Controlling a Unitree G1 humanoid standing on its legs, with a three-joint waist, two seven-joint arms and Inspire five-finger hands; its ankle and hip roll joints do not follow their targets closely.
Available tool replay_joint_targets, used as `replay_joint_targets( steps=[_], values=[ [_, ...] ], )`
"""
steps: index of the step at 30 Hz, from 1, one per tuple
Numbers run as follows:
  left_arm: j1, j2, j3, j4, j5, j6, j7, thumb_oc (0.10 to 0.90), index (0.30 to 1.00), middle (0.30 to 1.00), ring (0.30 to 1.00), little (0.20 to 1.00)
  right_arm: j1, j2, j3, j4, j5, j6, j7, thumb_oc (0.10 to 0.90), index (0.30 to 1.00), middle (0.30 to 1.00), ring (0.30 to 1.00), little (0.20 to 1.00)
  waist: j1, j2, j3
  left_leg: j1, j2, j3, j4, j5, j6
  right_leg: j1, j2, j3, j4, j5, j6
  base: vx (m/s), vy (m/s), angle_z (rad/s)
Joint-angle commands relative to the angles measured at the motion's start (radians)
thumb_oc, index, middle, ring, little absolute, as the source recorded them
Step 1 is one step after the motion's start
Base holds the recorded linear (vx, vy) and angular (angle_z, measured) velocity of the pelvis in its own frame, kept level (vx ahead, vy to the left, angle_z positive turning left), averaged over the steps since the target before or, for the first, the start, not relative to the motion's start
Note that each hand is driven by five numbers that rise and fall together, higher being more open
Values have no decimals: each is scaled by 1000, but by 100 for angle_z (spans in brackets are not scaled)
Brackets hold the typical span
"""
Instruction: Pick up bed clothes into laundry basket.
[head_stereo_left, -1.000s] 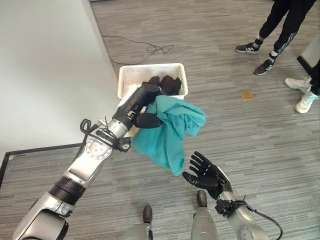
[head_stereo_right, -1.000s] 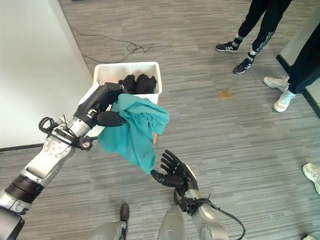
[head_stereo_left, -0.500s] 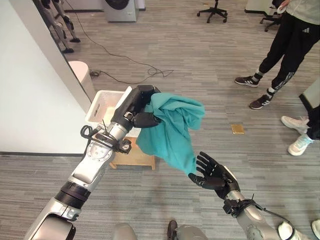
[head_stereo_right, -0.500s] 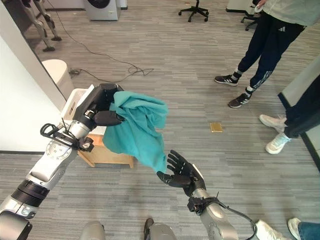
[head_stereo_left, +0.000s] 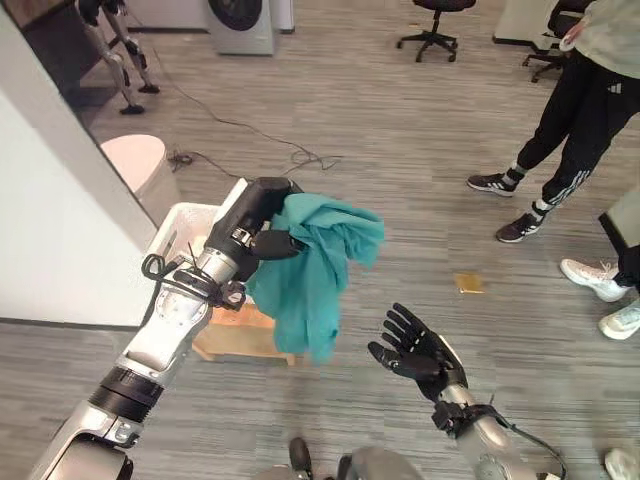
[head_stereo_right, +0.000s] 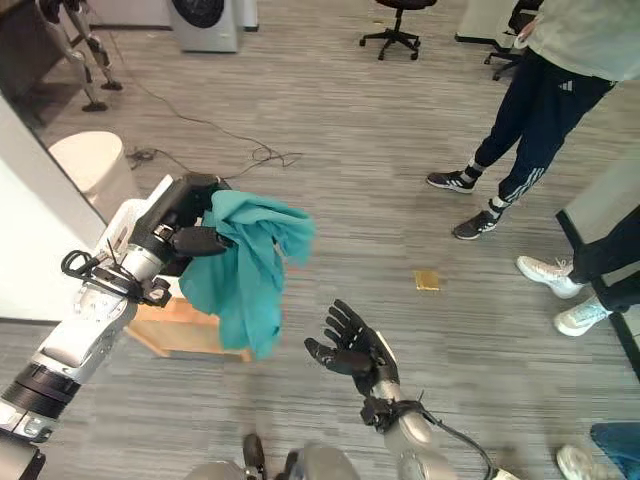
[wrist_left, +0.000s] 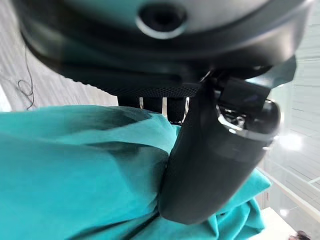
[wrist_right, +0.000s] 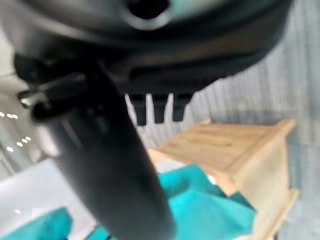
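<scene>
Thumb (wrist_left: 215, 165) pinning teal cloth (head_stereo_left: 318, 262) | basket (head_stereo_left: 176, 222) behind | right hand (head_stereo_left: 415, 352) splayed

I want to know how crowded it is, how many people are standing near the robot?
3, by their legs: one person in dark trousers at upper right, another's leg and white shoes at the right edge, and a third in blue jeans at the lower right corner. More may stand outside the view.

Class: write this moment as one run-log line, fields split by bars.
left hand: shut on teal cloth | cloth: hanging beside white basket | right hand: open, empty
</scene>
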Motion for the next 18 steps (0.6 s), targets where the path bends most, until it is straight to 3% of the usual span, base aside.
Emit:
replay_joint_targets(
  steps=[1, 2, 3, 4, 5, 6, 7, 11, 14, 18],
  values=[
    [-135, 39, 172, -19, -47, -136, 49, 400, 300, 300, 300, 300, -40, 2, -67, -53, -5, -75, 27, 800, 900, 900, 900, 900, 22, 22, -63, -50, 63, -33, 77, -60, -110, 126, -7, 90, -298, 174, 28, 216, -77, 87],
    [-154, 64, 174, -10, -51, -143, 54, 400, 300, 300, 300, 300, -30, 0, -82, -53, 2, -77, 27, 800, 900, 900, 900, 900, 15, 23, -66, -46, 65, -53, 78, -67, -121, 118, -21, 114, -380, 168, 21, 229, -135, 83],
    [-182, 94, 172, 12, -57, -150, 63, 400, 300, 300, 300, 300, -19, -2, -104, -49, 6, -78, 27, 800, 900, 900, 900, 900, -1, 14, -77, -36, 52, -83, 82, -87, -138, 129, -41, 157, -582, 166, 23, 309, -192, 81],
    [-196, 125, 176, 38, -22, -172, 100, 400, 300, 300, 300, 300, -13, -16, -117, -45, -25, -97, 29, 800, 900, 900, 900, 900, -11, 3, -80, -34, 46, -100, 90, -95, -145, 162, -30, 185, -666, 174, 27, 235, -143, 58],
    [-199, 126, 173, 41, -21, -174, 102, 400, 300, 300, 300, 300, -13, -15, -116, -44, -26, -98, 29, 800, 900, 900, 900, 900, -14, 3, -77, -31, 47, -104, 93, -98, -145, 172, -31, 180, -676, 177, 27, 182, -105, 96],
    [-248, 163, 157, 45, -67, -160, 73, 400, 300, 300, 300, 300, 6, -20, -132, -58, 21, -69, 36, 800, 900, 900, 900, 900, -20, -2, -94, -34, 42, -130, 103, -99, -151, 217, -12, 240, -684, 170, 41, 104, -49, 115],
    [-250, 163, 154, 47, -66, -160, 74, 400, 300, 300, 300, 300, 8, -19, -133, -60, 21, -67, 37, 800, 900, 900, 900, 900, -18, -2, -94, -33, 42, -130, 103, -100, -152, 217, -11, 240, -685, 170, 41, 161, -95, 129],
    [-291, 246, 171, 138, -76, -173, 103, 400, 300, 300, 300, 300, 26, -17, -135, -54, 36, -77, 50, 800, 900, 900, 900, 900, -14, 9, -124, -23, 46, -132, 76, -91, -157, 258, -7, 211, -753, 177, 31, 139, -87, 32],
    [-362, 371, 158, 217, -100, -180, 122, 400, 300, 300, 300, 300, 44, -32, -143, -52, 53, -69, 66, 800, 900, 900, 900, 900, -16, 18, -129, -17, 58, -133, 49, -76, -167, 273, -2, 192, -774, 177, 29, 111, -76, 0],
    [-403, 427, 140, 310, -158, -175, 111, 400, 300, 300, 300, 300, 52, -39, -140, -30, 72, -59, 74, 800, 900, 900, 900, 900, -23, 24, -130, -10, 66, -131, 28, -66, -175, 273, 2, 187, -774, 176, 30, 61, -17, -4]
  ],
)
